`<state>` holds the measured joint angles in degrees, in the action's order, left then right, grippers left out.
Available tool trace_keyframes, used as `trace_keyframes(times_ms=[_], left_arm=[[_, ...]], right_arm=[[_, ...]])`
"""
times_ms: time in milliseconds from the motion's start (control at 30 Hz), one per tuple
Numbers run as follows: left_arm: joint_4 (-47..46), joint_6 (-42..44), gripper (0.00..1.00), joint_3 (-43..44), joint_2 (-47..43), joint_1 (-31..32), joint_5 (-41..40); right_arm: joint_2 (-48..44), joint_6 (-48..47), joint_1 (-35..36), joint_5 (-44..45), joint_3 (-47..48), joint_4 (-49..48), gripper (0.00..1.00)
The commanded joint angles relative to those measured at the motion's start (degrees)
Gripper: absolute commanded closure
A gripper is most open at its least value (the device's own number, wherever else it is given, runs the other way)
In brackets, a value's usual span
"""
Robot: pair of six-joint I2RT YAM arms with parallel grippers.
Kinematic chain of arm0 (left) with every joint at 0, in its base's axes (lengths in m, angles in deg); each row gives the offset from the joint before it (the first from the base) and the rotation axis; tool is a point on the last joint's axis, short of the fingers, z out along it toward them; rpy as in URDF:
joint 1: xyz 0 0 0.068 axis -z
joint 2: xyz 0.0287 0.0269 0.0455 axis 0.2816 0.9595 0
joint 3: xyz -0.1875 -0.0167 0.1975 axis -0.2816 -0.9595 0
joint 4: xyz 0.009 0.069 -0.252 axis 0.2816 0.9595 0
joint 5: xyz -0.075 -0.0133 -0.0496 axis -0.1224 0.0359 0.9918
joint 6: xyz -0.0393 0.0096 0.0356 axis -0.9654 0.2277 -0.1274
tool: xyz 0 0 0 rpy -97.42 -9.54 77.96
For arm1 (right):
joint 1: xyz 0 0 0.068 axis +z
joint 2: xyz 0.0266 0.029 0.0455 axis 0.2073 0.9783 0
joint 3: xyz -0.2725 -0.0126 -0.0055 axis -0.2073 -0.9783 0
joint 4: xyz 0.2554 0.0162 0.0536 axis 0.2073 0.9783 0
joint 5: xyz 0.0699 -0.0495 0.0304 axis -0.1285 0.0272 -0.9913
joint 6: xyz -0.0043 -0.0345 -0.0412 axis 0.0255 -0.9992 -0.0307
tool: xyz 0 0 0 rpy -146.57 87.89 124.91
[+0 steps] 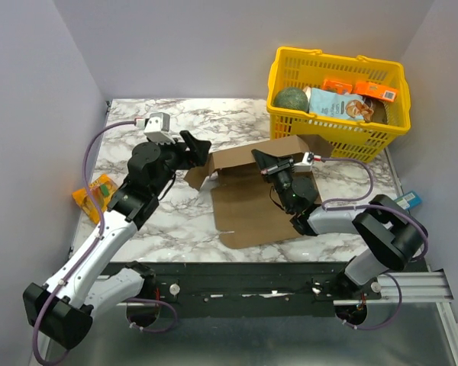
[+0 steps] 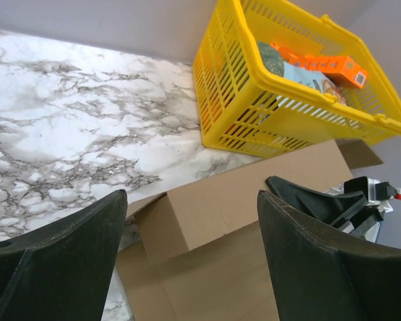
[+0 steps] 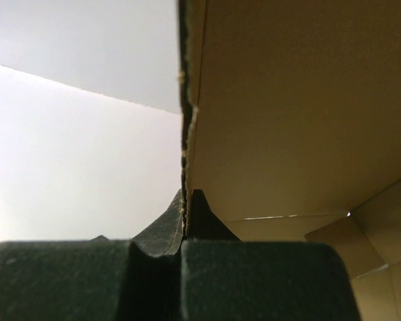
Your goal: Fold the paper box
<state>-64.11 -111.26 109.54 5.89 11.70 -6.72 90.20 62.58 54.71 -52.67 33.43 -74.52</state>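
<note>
Right fingers [image 3: 164, 231]: sitting closest to the right wrist lens, they are pinching together on a thin upright edge of the paper box [image 3: 287, 100], and the corrugated rim is running up from between the tips.
Left fingers [image 2: 60, 254]: spreading wide and carrying nothing, they are hovering just beside the box's left end.
Paper box, place: it is lying mid-desk [image 1: 175, 114] with its base flat. The rear wall is standing just in front of the yellow basket [image 1: 336, 133], and a left flap is leaning half raised.
Handling: the cardboard is probably light and stiff across each panel, giving way only at the creases. It is likely to skate on the smooth marble and spring back when released, and a hard pinch may be crushing the flutes.
Where to hold: panel edges and flap tips close to a crease are looking best, with one arm pinning the base or a wall.
Right wrist view alone: it is showing the actual grip and the box's inner corner.
Left wrist view alone: it is showing the open gap and the wall's outer face against the basket.
Top view alone: it is showing the whole sheet's outline and both arms.
</note>
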Motion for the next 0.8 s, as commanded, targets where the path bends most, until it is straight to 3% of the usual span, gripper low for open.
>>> trace_keyframes(times_ms=[0,233,433,600,767], left_arm=[[-0.3,1.0,0.13,-1.6,3.0,-0.8,5.3],[-7.1,-4.3,0.17,-6.8,3.9,-0.7,8.3],[-11.0,-2.0,0.15,-11.8,1.7,-1.0,6.2],[-10.3,-4.1,0.28,-10.8,2.4,-2.6,9.5],[-11.6,-7.1,0.27,-9.7,6.9,2.7,10.9]], right_arm=[[2.9,-5.1,-0.2,-2.2,-2.7,-10.8,0.99],[4.4,-7.4,-1.2,-0.9,-5.9,-11.6,0.99],[3.7,-7.7,-3.3,0.2,-9.6,-11.4,0.99],[-1.4,-7.5,-3.6,1.9,-10.2,-3.0,0.99],[-3.7,-7.4,-3.7,3.1,-9.7,2.2,0.99]])
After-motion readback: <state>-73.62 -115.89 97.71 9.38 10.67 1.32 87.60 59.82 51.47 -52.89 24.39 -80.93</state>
